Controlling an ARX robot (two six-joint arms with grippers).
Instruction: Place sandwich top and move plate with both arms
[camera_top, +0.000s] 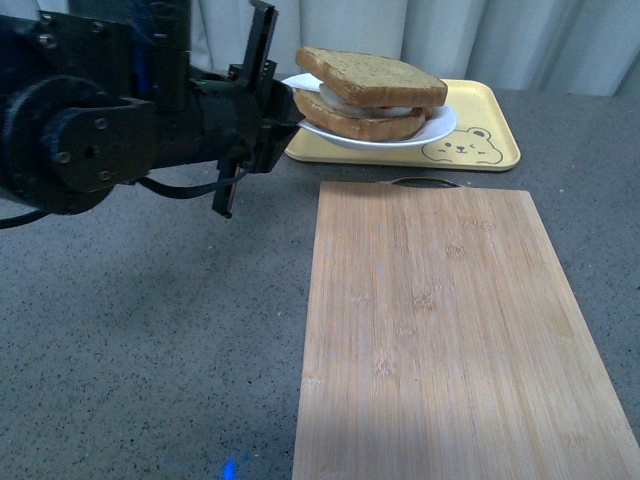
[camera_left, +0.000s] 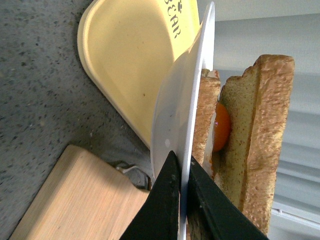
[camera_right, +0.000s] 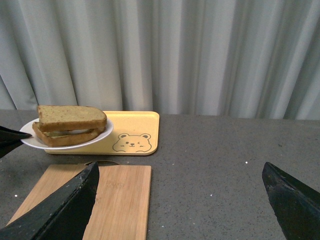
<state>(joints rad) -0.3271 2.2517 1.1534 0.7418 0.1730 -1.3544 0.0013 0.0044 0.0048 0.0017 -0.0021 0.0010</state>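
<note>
The sandwich top (camera_top: 372, 78) lies on the lower bread slice with the fried egg, on the white plate (camera_top: 430, 131). The plate is held in the air above the yellow bear tray (camera_top: 490, 140). My left gripper (camera_top: 278, 112) is shut on the plate's left rim; in the left wrist view its jaws (camera_left: 182, 200) pinch the rim (camera_left: 192, 90), with the sandwich top (camera_left: 260, 145) and egg yolk (camera_left: 221, 127) beside. My right gripper (camera_right: 182, 197) is open and empty, over bare table to the right; it sees the plate (camera_right: 95, 137) and sandwich top (camera_right: 70, 117) from afar.
A bamboo cutting board (camera_top: 450, 330) lies in front of the tray, with a metal handle loop (camera_top: 428, 182) at its far edge. Grey speckled tabletop (camera_top: 150, 340) to the left. Pale curtains (camera_right: 200, 55) hang behind the table.
</note>
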